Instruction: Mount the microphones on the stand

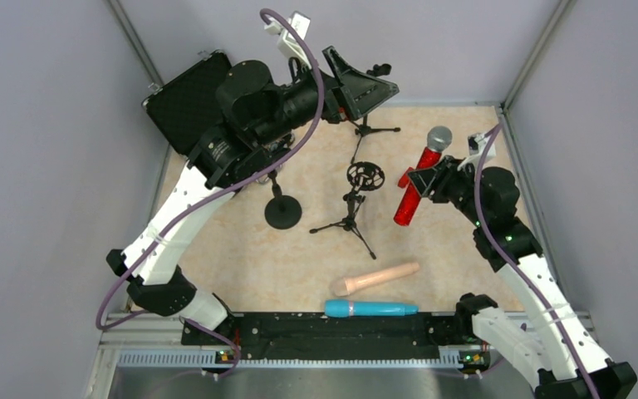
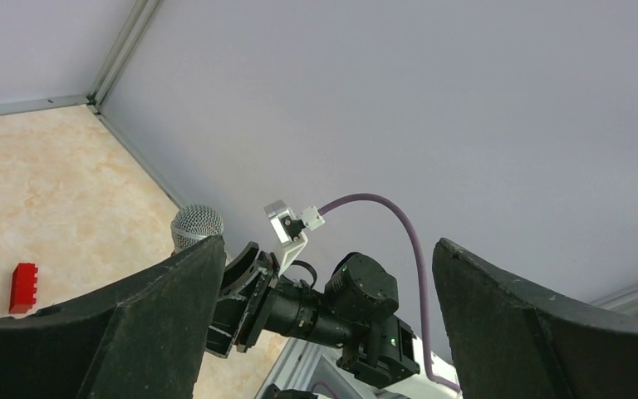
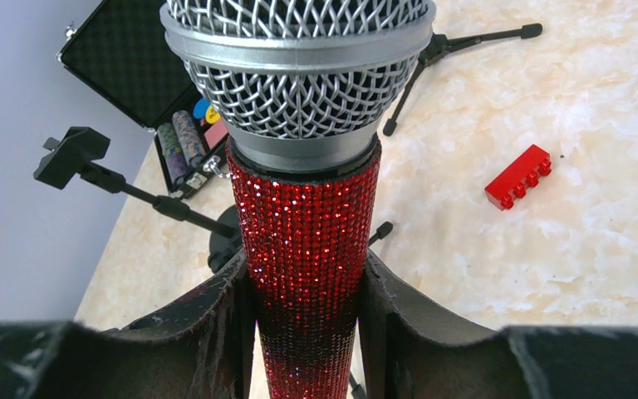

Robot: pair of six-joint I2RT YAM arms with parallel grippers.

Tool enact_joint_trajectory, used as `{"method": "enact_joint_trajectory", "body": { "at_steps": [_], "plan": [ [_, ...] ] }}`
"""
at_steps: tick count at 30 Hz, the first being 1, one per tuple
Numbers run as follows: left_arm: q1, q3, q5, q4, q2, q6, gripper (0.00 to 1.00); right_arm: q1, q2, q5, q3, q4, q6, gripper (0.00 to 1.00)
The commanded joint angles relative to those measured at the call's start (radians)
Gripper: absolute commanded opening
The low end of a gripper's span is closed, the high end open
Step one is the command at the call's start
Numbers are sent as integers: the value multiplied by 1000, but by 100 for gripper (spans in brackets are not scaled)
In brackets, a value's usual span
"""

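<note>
My right gripper (image 1: 422, 179) is shut on the glittery red microphone (image 1: 409, 199) and holds it tilted above the table, its silver mesh head (image 1: 439, 137) towards the back. In the right wrist view the fingers (image 3: 216, 307) clamp the red shaft (image 3: 307, 241). The beige microphone (image 1: 375, 278) and the cyan-blue microphone (image 1: 371, 309) lie near the front edge. A tripod stand with a ring clip (image 1: 364, 176) stands mid-table, left of the red microphone. A round-base stand (image 1: 282, 210) is further left. My left gripper (image 1: 365, 87) is open and empty, raised high at the back.
An open black case (image 1: 187, 100) sits at the back left. A second tripod (image 1: 374, 129) stands at the back under the left gripper. A small red block (image 3: 518, 176) lies on the table and also shows in the left wrist view (image 2: 23, 287). Walls enclose the table.
</note>
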Motion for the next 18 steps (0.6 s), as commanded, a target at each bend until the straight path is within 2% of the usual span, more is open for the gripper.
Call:
{"method": "enact_joint_trajectory", "body": {
  "at_steps": [1,12,18],
  "plan": [
    [12,-7,25,79,-43,-7,99,-7,-26,8,5,32,-4,0],
    [49,-23,71,96,-47,-13,99,-7,-27,17,3,31,-11,0],
    [79,-92,120,119,-64,-35,99,-7,-26,26,5,31,-15,0]
  ]
}}
